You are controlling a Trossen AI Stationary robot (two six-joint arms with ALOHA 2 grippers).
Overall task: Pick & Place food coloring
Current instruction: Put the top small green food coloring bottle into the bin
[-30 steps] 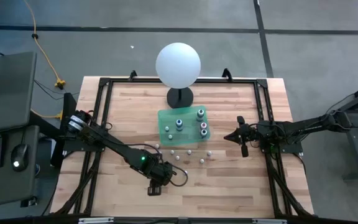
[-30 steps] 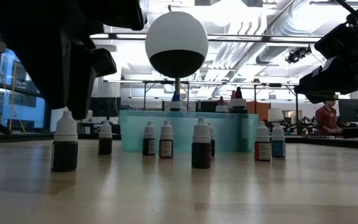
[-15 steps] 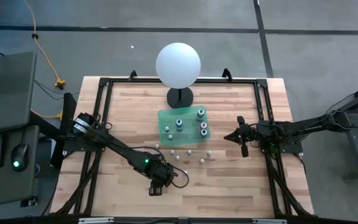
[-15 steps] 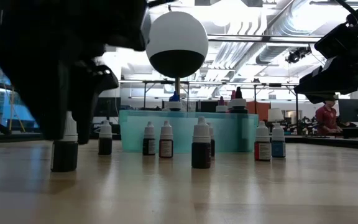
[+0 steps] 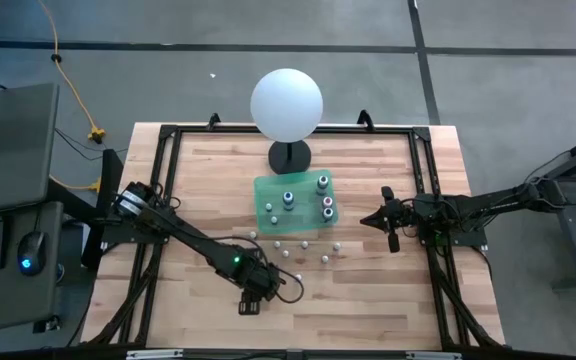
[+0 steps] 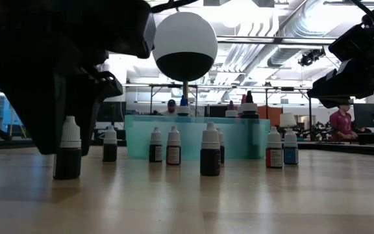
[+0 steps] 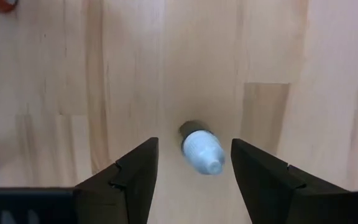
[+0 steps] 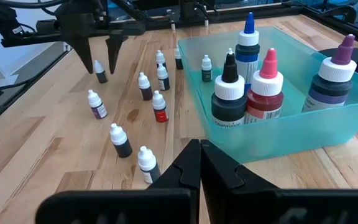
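A small dark bottle (image 7: 201, 147) stands upright on the table (image 7: 278, 56), near its front edge and apart from the other bottles (image 8: 149, 93). The left gripper (image 7: 194, 168) hovers over it, fingers wide, not touching. This looks like the approach; next comes lowering and closing. The right gripper (image 8: 201, 163) waits shut beside the tray (image 8: 328, 127).

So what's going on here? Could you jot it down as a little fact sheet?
Left hand: open, fingers either side of one small upright bottle, not gripping
Right hand: shut, waiting beside the tray
Tray: teal, holds four larger bottles with blue, black, pink and purple tips
Loose small bottles: standing on the wooden table
Also there: white sphere on a stand
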